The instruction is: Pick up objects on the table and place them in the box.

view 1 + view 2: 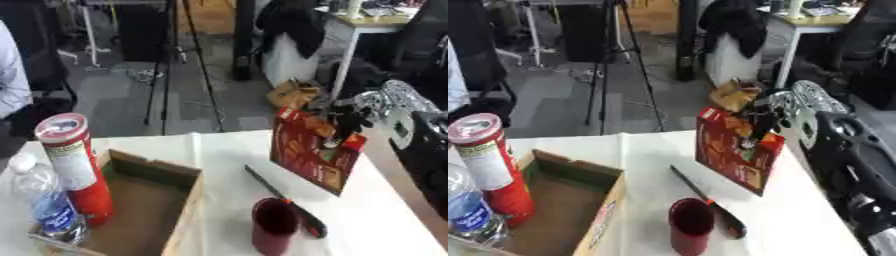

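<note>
Right hand (350, 122) clasps top of red carton (315, 152), upright near worktop (385, 215) right edge. Cardboard box (179, 210) at left edge holds can (77, 167) and bottle (48, 202). Cup (276, 225) and knife (284, 200) mid-worktop; bare surface between.

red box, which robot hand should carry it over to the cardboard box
The right. The right robot hand is already curled on the top of the red box, holding it tilted above the table. The left robot hand shows in neither view. The cardboard box lies to its left, open.
</note>
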Robot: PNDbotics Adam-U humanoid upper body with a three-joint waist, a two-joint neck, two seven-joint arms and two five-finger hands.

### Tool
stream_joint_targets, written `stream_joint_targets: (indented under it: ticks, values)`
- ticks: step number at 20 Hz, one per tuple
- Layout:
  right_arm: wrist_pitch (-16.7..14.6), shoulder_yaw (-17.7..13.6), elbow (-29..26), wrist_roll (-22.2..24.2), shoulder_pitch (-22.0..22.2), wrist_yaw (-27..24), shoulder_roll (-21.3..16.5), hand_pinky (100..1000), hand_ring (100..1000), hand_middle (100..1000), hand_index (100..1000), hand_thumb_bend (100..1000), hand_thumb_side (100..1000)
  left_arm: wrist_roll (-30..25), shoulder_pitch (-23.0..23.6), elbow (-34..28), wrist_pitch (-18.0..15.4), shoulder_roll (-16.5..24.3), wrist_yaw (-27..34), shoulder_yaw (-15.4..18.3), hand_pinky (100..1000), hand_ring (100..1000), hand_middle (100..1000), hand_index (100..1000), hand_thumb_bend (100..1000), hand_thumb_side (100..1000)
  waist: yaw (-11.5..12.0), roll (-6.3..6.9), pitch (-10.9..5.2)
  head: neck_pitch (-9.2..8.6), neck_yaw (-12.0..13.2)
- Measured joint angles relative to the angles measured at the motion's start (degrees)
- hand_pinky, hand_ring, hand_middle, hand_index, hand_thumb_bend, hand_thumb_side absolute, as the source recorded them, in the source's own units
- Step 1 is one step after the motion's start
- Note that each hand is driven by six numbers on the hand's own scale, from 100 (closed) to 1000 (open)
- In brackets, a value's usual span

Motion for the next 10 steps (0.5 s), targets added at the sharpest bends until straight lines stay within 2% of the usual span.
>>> stream_joint_targets:
  ticks: [5,10]
  values:
    - [0.8,-0.4,-1.8,0.1,-0.8,-1.9,0.0,179,289,351,455,445,380,0.0,0.2,0.0,0.0,0.0,0.0,0.0,906,740,779,735,100,983,-0.1,-0.11,-0.14,0.0,0.0]
    - [1.6,-0.6,-6.9,-0.8,-1.2,-4.7,-0.1,179,276,345,453,463,411,-0.1,0.2,0.0,0.0,0.0,0.0,-0.1,905,739,779,735,100,981,-0.2,-0.18,-0.18,0.0,0.4]
